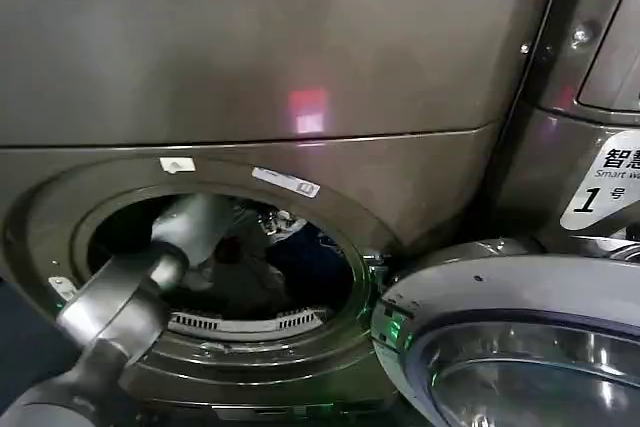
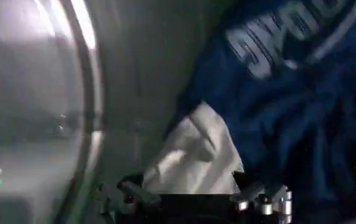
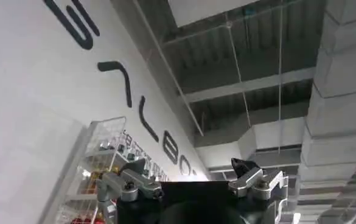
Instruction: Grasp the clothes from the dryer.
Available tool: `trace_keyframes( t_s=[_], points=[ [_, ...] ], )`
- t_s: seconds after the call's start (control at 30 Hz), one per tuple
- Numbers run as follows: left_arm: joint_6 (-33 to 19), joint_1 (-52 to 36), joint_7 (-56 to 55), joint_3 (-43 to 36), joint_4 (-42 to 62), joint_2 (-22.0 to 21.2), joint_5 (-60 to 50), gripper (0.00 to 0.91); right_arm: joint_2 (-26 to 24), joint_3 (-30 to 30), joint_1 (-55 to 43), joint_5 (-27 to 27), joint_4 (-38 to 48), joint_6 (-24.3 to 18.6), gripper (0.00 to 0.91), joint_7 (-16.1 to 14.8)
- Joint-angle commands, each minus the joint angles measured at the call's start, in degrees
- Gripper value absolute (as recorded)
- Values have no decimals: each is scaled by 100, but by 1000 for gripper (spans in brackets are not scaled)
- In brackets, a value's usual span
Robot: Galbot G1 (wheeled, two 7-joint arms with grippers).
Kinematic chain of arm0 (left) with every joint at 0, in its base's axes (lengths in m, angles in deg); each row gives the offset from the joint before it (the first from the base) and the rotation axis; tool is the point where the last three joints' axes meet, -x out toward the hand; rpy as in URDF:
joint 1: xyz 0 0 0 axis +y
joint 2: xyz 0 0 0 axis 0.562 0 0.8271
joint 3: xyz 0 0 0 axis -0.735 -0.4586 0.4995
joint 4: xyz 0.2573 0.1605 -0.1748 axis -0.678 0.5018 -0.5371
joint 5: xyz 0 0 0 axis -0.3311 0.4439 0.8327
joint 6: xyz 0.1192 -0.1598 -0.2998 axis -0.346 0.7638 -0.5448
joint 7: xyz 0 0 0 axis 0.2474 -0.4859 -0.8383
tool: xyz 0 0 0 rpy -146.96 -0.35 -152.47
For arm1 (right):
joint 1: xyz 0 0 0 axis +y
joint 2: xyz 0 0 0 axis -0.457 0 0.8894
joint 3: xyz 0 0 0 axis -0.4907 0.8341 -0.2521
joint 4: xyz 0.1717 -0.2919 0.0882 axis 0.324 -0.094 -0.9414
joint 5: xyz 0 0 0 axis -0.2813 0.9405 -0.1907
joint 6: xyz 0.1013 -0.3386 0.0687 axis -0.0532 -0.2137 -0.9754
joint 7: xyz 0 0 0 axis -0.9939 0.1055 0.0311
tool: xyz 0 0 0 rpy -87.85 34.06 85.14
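While spread wide, left hand (image 2: pixel 193 198) seemingly touches white clothes (image 2: pixel 193 155).

A pink-red glare patch sits on the dryer (image 1: pixel 300 57) front. Its drum interior is dim and shadowed. The left wrist view is dark and blurred, with a bright streak along the drum rim.

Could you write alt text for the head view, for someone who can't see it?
The robot's left arm reaches into the open dryer, where dark and pale clothes lie in the drum. The door hangs open to the right.
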Motion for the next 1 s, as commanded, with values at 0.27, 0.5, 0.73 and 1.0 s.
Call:
trace_keyframes(
  t_s=[0.27, 0.5, 0.73, 1.0],
  points=[
    [29, -45, 174, -175, 298, -55, 57, 57, 6, 25, -52, 11, 19, -16, 907, 1],
    [18, -140, 220, -269, 301, -60, 161, 23, -5, 25, -48, 13, 58, -24, 907, 7],
    [23, -158, 307, -332, 323, -110, 190, 0, 16, 17, -22, 11, 48, -37, 907, 8],
    [9, -170, 327, -338, 341, -100, 179, 0, 41, -4, 12, 3, 34, -55, 907, 13]
  ],
)
